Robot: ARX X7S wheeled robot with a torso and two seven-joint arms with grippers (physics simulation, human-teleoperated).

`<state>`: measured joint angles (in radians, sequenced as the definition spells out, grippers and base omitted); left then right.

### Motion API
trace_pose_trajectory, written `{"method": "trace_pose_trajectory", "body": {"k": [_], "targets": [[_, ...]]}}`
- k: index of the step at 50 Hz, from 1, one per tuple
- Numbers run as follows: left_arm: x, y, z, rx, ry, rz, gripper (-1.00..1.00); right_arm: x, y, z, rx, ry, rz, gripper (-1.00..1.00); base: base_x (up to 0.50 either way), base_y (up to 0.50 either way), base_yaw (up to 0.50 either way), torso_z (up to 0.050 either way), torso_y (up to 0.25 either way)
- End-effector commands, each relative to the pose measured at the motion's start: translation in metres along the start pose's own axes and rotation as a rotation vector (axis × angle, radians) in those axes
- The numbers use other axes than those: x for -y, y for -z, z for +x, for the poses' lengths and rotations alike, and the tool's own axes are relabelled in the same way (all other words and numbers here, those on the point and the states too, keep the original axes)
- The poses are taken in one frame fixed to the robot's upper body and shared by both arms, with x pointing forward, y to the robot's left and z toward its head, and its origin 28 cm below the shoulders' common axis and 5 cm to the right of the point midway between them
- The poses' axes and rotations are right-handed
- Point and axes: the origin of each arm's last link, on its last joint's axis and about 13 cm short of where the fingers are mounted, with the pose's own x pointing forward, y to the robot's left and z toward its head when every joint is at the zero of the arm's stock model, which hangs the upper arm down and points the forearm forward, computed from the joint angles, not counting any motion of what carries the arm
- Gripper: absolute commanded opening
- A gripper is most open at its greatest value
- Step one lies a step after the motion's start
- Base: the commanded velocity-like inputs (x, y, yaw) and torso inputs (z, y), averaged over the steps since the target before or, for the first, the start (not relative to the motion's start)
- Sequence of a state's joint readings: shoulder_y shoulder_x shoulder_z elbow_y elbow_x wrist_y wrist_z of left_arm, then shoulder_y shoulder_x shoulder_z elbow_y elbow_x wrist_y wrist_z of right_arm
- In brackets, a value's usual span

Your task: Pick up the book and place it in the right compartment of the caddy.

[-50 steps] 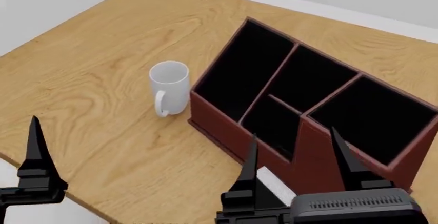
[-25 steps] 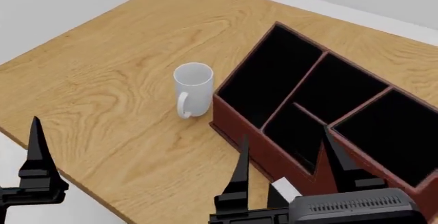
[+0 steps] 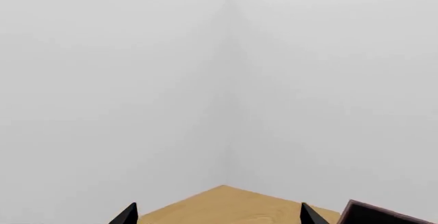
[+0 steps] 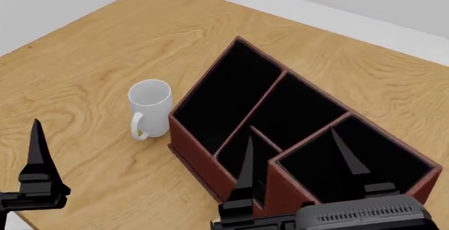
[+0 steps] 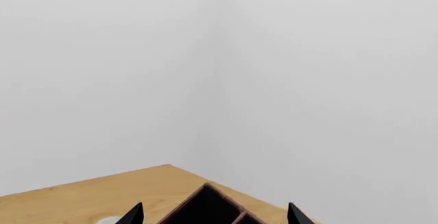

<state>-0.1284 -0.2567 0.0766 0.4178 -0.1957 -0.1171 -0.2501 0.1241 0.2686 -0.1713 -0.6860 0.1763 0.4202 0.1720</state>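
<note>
My right claw (image 4: 298, 159) hangs wide over the caddy (image 4: 210, 161); left claw (one finger (image 4: 39, 161) showing) I cannot tell; mug (image 4: 149, 109) beside it.

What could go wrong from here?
1. No book shows in any current view, so the grasp target is probably unlocated.
2. The open right gripper hangs over the caddy; lowering could strike its tall wall.
3. The mug stands close beside the caddy and might get knocked.

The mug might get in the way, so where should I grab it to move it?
Pinch the white mug wall across its open rim, coming straight down: it stands upright, mouth up, with the caddy close on one side.
</note>
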Motion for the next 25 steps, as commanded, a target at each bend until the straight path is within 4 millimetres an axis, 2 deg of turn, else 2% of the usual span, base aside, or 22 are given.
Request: {"method": "trace_pose_trajectory", "body": {"k": [1,12,20,22,23,25], "targets": [[-0.0007,-0.0010,0.0003,0.004,-0.004,0.000,1.00,-0.0020,-0.0011,0.0001,-0.008,0.019,-0.067,1.00,0.00,0.00,0.50,0.000,0.000],[-0.0010,-0.0009,0.0007,0.004,-0.004,0.000,1.00,-0.0013,-0.0004,0.0002,-0.004,0.024,-0.027,1.00,0.00,0.00,0.48,0.000,0.000],[-0.0005,-0.0018,0.0001,0.003,-0.002,0.000,1.00,-0.0017,-0.0023,0.0003,-0.003,0.020,-0.043,1.00,0.00,0.00,0.00,0.000,0.000],[-0.0008,-0.0020,0.0002,0.004,-0.003,0.000,1.00,-0.0017,-0.0022,-0.0004,0.006,-0.013,0.004,1.00,0.00,0.00,0.00,0.000,0.000],[-0.0010,-0.0013,0.0005,0.004,-0.004,-0.001,1.00,-0.0013,-0.0030,-0.0018,0.023,-0.026,0.051,1.00,0.30,-0.40,0.00,0.000,0.000],[-0.0010,-0.0020,0.0003,0.004,-0.004,-0.002,1.00,0.0003,-0.0018,-0.0014,0.011,-0.012,0.027,1.00,0.30,-0.40,0.00,0.000,0.000]]}}
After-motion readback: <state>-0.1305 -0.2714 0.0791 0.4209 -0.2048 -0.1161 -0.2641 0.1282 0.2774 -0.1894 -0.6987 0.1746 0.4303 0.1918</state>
